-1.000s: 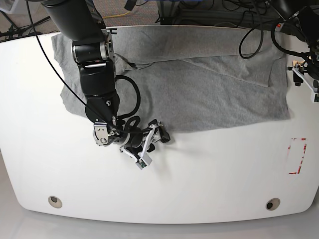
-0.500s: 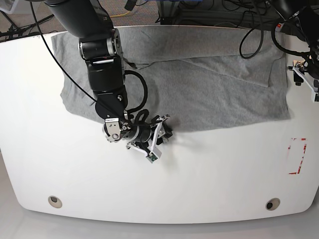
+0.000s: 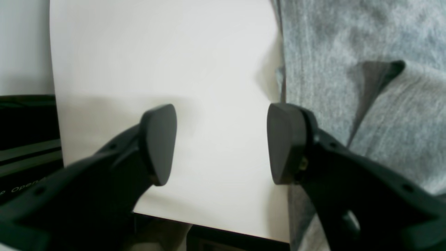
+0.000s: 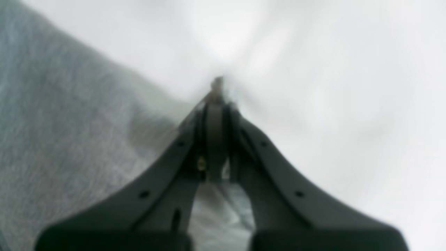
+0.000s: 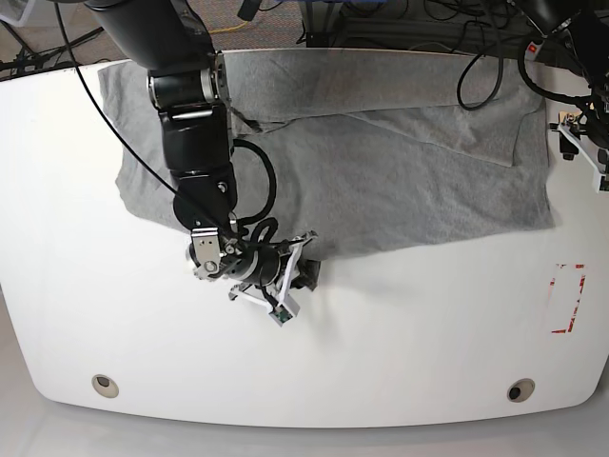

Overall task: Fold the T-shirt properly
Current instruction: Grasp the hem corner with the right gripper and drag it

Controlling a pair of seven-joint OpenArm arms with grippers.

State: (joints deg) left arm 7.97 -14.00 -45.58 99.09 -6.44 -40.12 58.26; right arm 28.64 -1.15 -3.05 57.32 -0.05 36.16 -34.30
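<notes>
The heather-grey T-shirt [image 5: 400, 181] lies spread across the far half of the white table [image 5: 409, 333], with a fold running over its upper part. In the base view my right gripper [image 5: 307, 272] sits low at the shirt's near edge. Its wrist view shows the jaws pressed together on the T-shirt [image 4: 52, 139], with a thin strip of hem between the fingertips of the right gripper [image 4: 216, 104]. My left gripper [image 3: 221, 143] hangs open over bare table beside the T-shirt [image 3: 348, 42]. In the base view the left gripper [image 5: 582, 143] is at the table's right edge.
A red tape rectangle [image 5: 568, 298] marks the table at the near right. Two round holes [image 5: 106, 385] [image 5: 520, 389] sit near the front edge. Black cables [image 5: 476, 67] hang behind the table's far side, over the shirt's right corner.
My right gripper's jaws have closed on the shirt's near edge, and the gripper has stayed in about the same place. The left arm has not moved.
</notes>
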